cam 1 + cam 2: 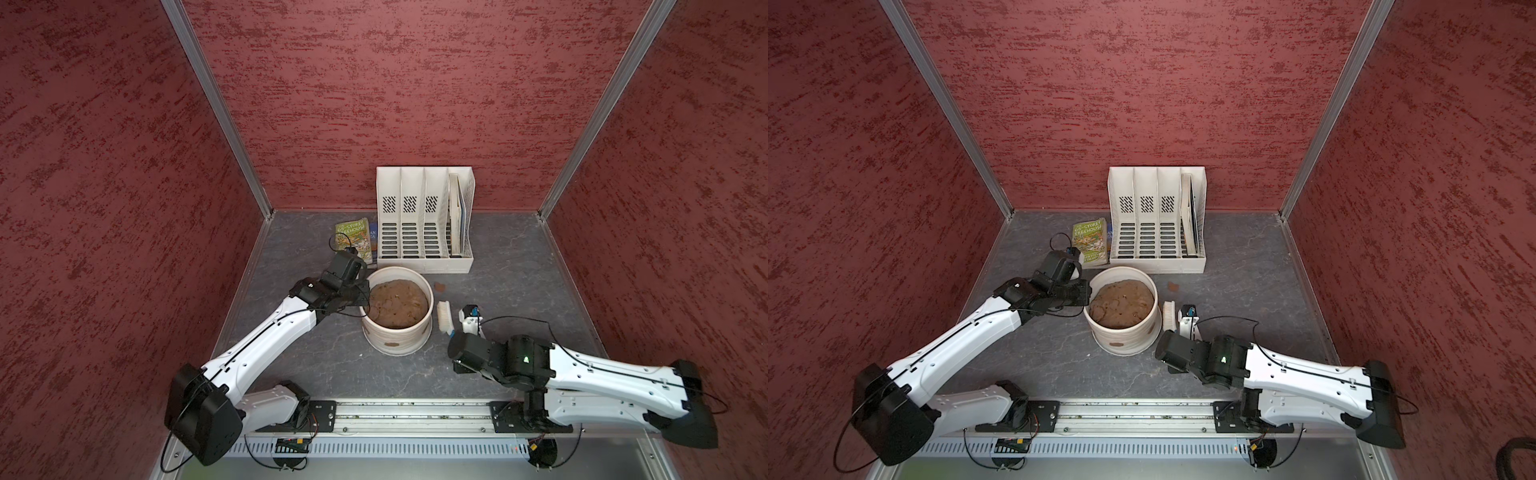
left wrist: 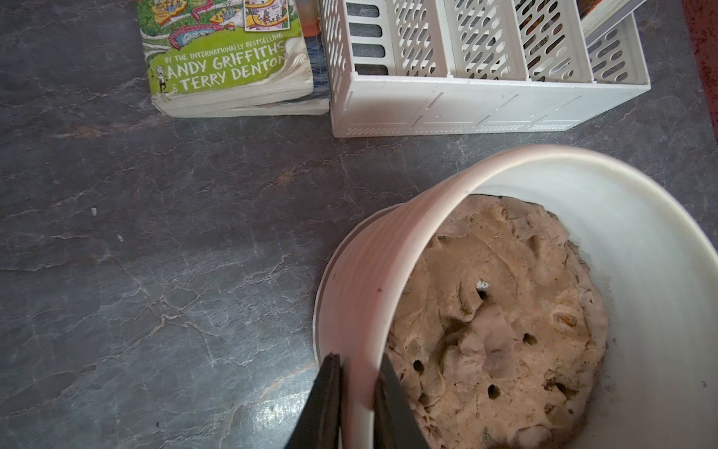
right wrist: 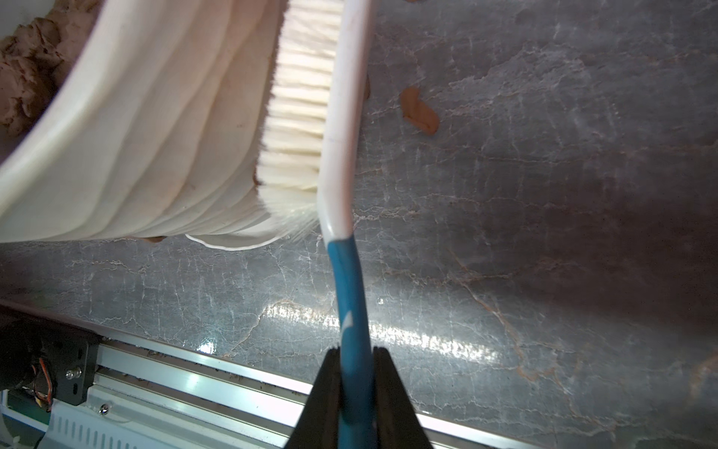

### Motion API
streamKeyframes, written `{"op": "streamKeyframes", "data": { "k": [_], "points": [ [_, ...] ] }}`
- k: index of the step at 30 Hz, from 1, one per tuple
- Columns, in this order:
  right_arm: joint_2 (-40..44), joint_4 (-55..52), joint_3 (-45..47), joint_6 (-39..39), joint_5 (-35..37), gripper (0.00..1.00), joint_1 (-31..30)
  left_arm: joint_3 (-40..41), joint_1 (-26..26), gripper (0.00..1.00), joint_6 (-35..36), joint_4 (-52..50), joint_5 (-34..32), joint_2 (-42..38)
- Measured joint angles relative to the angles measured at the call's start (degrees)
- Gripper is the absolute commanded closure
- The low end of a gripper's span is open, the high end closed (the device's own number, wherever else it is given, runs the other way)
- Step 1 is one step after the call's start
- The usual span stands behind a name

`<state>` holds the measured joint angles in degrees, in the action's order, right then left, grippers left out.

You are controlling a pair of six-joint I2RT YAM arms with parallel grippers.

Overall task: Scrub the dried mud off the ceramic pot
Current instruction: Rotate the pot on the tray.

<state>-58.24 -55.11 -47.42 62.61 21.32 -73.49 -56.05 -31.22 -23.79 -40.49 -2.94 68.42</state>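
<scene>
You can read the green book (image 2: 229, 58) lying beside the white file rack (image 2: 466, 105). The left wrist view gives "BY THE INTERNATIONALLY BESTSELLING ANDY GRIFFITHS & TERRY DENTON", and in both top views the cover says "65-STOREY TREEHOUSE".

The worktop (image 1: 519, 291) is dark grey and stone-like with pale veins. Red textured walls (image 1: 415, 104) box it in on three sides, and an aluminium rail (image 1: 415, 411) along the near edge carries both arms.

The ceramic pot (image 1: 399, 332) stands mid-worktop, just in front of the rack, holding a lumpy brown soil mass (image 1: 398, 303). Your left gripper (image 2: 357, 363) is pinched narrow on the pot's rim, one finger outside the ribbed wall and one inside. Your right gripper (image 3: 355, 353) is clamped on the blue handle of the white brush (image 3: 342, 116). Its bristles are just clear of the pot's wall on the side facing the right arm.

Only the top views show you the dried mud (image 1: 390, 344) as an oval patch low on the pot's near wall. The right wrist view shows a loose flake (image 3: 421, 112) close up on the worktop just beyond the brush, and a brown edge at the bristle tips.
</scene>
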Motion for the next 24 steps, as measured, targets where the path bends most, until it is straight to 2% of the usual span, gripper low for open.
{"op": "streamKeyframes", "data": {
  "k": [6,10,13,19,24],
  "points": [
    [-3.8,-1.3,-1.8,1.7,1.4,1.00,-3.4,0.5,0.1,0.58,-1.7,1.4,0.2,-0.4],
    [-4.8,-1.7,-2.9,2.3,1.6,1.00,-3.8,0.5,0.3,0.47,-1.3,4.3,0.9,-0.1],
    [-4.7,-2.3,-3.7,2.9,1.9,1.00,-3.8,0.5,0.9,0.44,-1.0,6.7,1.6,1.3],
    [-3.6,-4.0,-3.8,4.1,2.1,1.00,-4.2,0.3,2.0,0.44,-0.9,9.3,2.2,5.4],
    [-1.9,-4.6,-3.8,4.7,2.4,1.00,-4.3,0.3,2.1,0.56,-0.8,10.2,3.0,6.3]
  ]
}}
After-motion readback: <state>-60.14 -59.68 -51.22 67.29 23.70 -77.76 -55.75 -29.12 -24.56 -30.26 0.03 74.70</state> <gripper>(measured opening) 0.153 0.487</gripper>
